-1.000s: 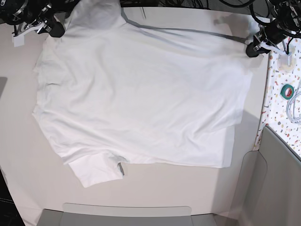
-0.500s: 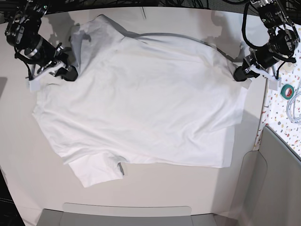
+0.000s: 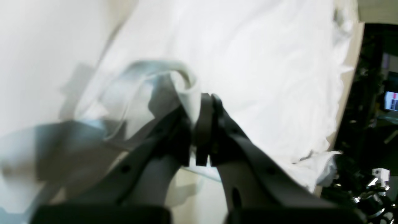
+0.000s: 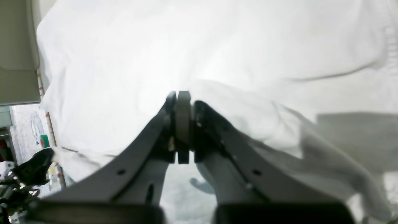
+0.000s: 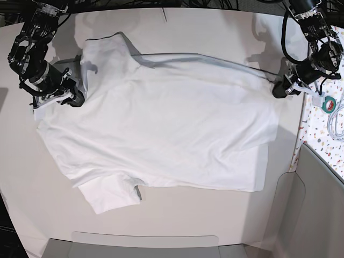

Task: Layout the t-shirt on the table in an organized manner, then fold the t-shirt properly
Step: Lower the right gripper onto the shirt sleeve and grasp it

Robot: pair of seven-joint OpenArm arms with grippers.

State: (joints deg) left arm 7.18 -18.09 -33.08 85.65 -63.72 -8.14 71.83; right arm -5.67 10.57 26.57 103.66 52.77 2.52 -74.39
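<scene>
In the base view, going left to right, the right gripper (image 5: 75,100) comes first, at the left edge of the white t-shirt (image 5: 161,123). Its jaws are clenched on the cloth; the right wrist view shows the two dark fingers (image 4: 164,118) pressed together with a fold of the fabric pinched at their tips, and the rest of the shirt spreading away beyond them. Just above this gripper a sleeve lies folded toward the table's far edge.

The t-shirt lies spread across the middle of the off-white table (image 5: 215,220), mostly flat with soft wrinkles. Between the two grippers runs its far edge, drawn into a nearly straight line. Below the right gripper, toward the near edge, the other sleeve (image 5: 110,191) sticks out.

At the shirt's right corner sits the left gripper (image 5: 279,90), likewise clenched on cloth; the left wrist view shows a greyish hem bunched against its closed tips. Just right of it, a speckled strip (image 5: 314,129) carries a green tape roll (image 5: 329,104).
</scene>
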